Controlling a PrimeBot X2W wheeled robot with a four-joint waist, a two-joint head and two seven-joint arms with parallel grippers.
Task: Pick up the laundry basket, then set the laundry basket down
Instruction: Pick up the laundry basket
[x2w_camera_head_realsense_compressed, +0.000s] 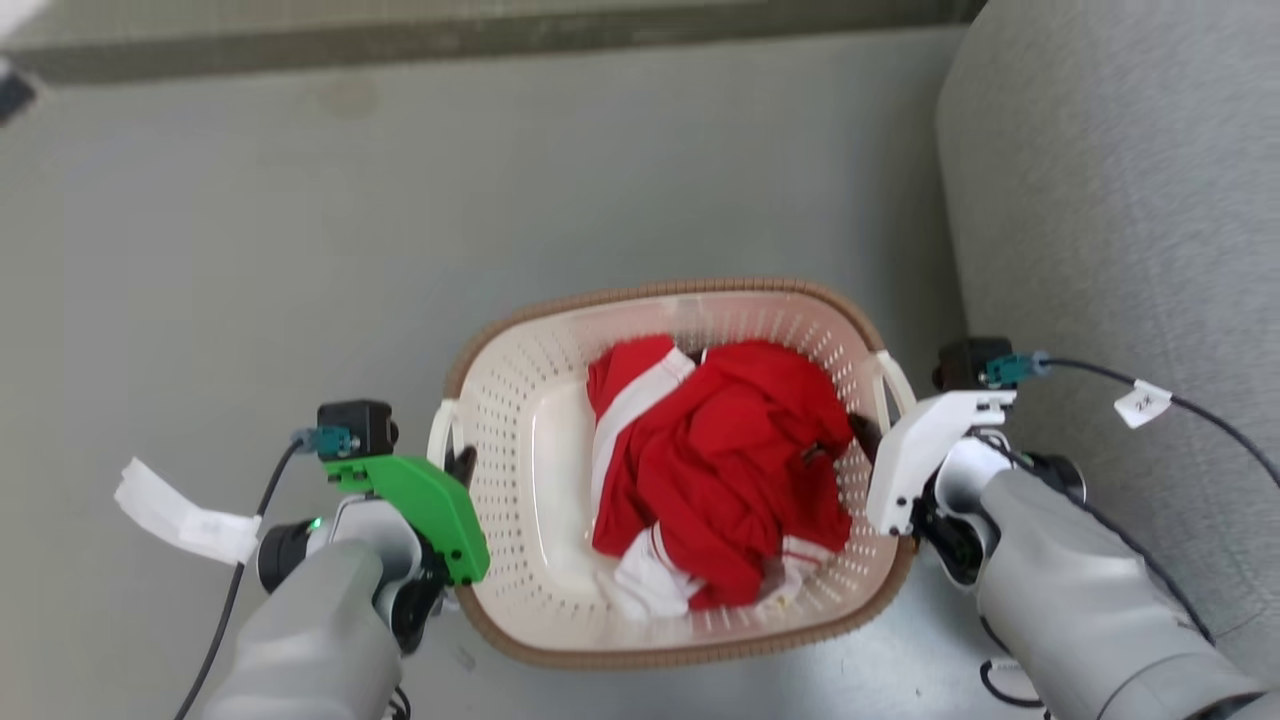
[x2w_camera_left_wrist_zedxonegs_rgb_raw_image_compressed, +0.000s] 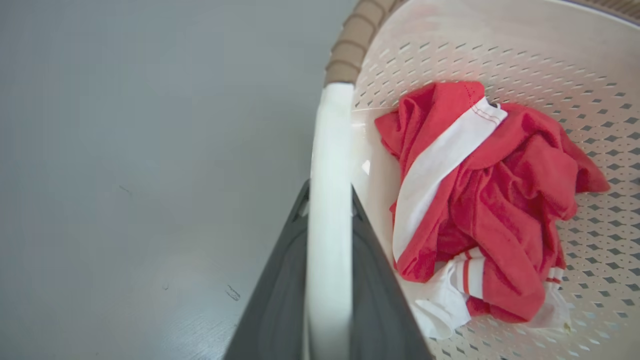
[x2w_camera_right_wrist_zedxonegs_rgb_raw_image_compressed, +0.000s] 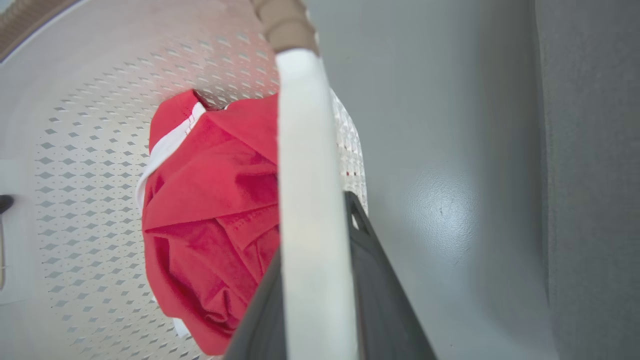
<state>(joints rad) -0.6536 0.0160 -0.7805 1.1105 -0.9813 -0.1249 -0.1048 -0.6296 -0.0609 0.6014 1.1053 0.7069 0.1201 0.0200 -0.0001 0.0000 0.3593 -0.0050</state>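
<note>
The laundry basket (x2w_camera_head_realsense_compressed: 660, 292), cream with a brown woven rim, lies in the middle of the head view with a red and white garment (x2w_camera_head_realsense_compressed: 730, 470) crumpled inside. My left gripper (x2w_camera_head_realsense_compressed: 460, 465) is shut on the basket's white left handle (x2w_camera_head_realsense_compressed: 440, 425). In the left wrist view that handle (x2w_camera_left_wrist_zedxonegs_rgb_raw_image_compressed: 330, 150) runs between the two dark fingers of the gripper (x2w_camera_left_wrist_zedxonegs_rgb_raw_image_compressed: 328, 190). My right gripper (x2w_camera_head_realsense_compressed: 868, 432) is shut on the right handle (x2w_camera_head_realsense_compressed: 893, 382); the right wrist view shows this handle (x2w_camera_right_wrist_zedxonegs_rgb_raw_image_compressed: 305, 150) clamped in the gripper (x2w_camera_right_wrist_zedxonegs_rgb_raw_image_compressed: 315, 225). Whether the basket touches the floor I cannot tell.
Grey floor (x2w_camera_head_realsense_compressed: 400, 220) spreads around the basket. A grey upholstered piece of furniture (x2w_camera_head_realsense_compressed: 1120, 220) stands close on the right, beside my right arm. A dark baseboard (x2w_camera_head_realsense_compressed: 480, 40) runs along the far edge. Cables with white tags hang off both wrists.
</note>
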